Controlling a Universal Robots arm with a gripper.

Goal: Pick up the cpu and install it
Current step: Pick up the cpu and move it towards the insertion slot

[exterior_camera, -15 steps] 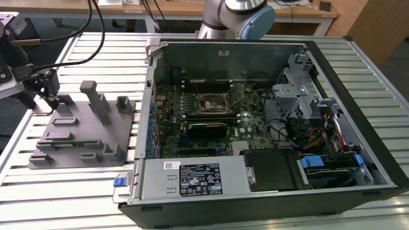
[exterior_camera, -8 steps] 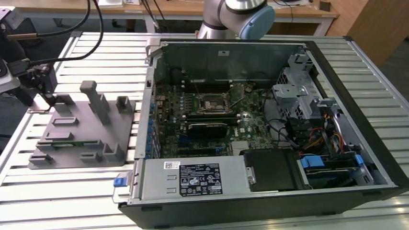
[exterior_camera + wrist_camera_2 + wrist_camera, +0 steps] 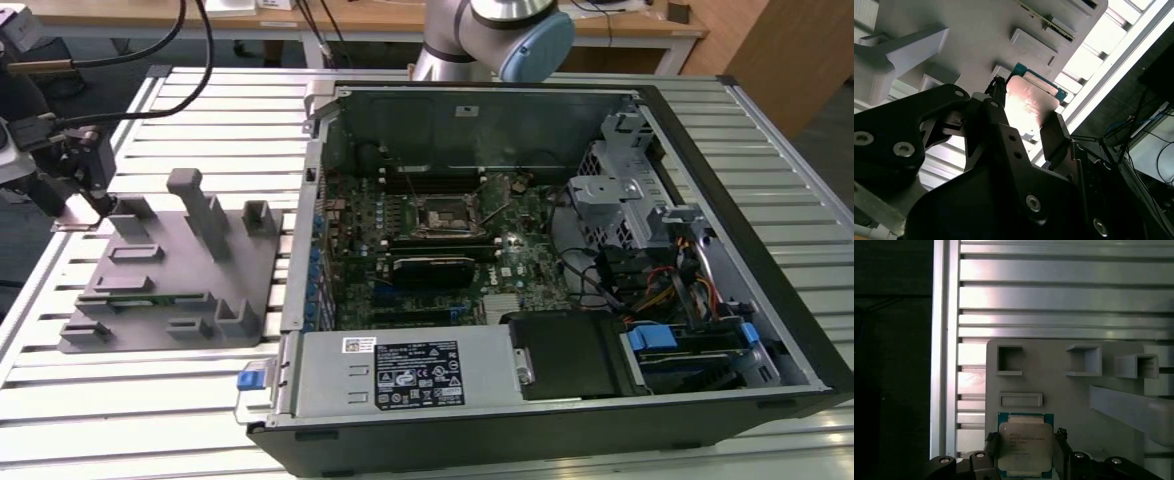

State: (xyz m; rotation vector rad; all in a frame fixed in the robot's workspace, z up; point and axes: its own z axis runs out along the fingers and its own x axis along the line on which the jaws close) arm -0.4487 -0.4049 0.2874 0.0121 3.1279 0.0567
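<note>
The cpu (image 3: 1024,442), a flat square chip with a pale metal top on a green board, is held above the grey fixture (image 3: 1079,405) near its corner. My gripper (image 3: 1026,446) straddles it, one dark finger pressed to each of two opposite edges, so it is shut on the chip. In the second wrist view the cpu (image 3: 1030,102) sits between the same fingers (image 3: 1054,135) of the gripper (image 3: 1026,116). In the exterior view the gripper (image 3: 91,205) hangs over the far left corner of the fixture (image 3: 174,275), and the chip shows between its fingertips there.
An open computer case (image 3: 747,300) lies at the exterior view's right, its motherboard socket (image 3: 441,215) uncovered. Upright grey posts (image 3: 200,205) rise from the fixture beside the gripper. The slatted metal table (image 3: 134,420) ends just past the fixture's left side.
</note>
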